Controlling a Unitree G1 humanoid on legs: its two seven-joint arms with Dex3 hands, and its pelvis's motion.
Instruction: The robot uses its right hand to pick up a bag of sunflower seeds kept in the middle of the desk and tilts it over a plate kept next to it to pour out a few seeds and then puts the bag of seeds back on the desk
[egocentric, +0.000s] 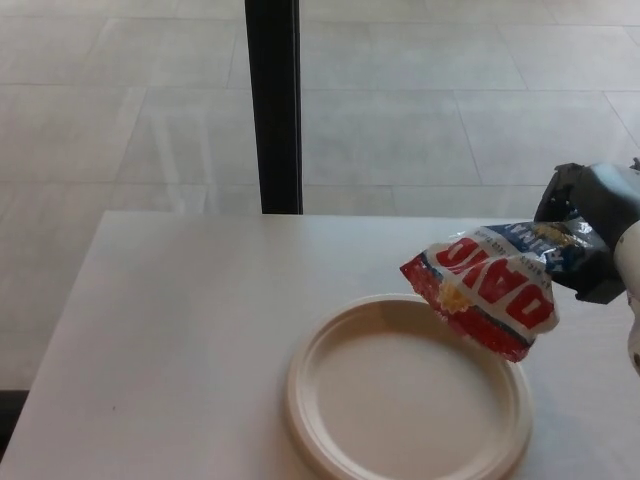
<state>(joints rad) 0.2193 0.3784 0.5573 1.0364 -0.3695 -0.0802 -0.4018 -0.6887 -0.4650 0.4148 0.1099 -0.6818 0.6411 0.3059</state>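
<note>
My right hand (588, 235) is at the right edge of the head view, shut on the blue end of a red, white and blue bag of sunflower seeds (488, 287). The bag hangs in the air, tipped down to the left, its red end over the far right rim of the plate. The cream plate (405, 390) lies on the white desk and looks bare inside; I see no seeds on it. My left hand does not show.
The white desk (190, 330) stretches to the left of the plate. A black vertical post (273, 105) stands behind the desk's far edge, with grey tiled floor beyond.
</note>
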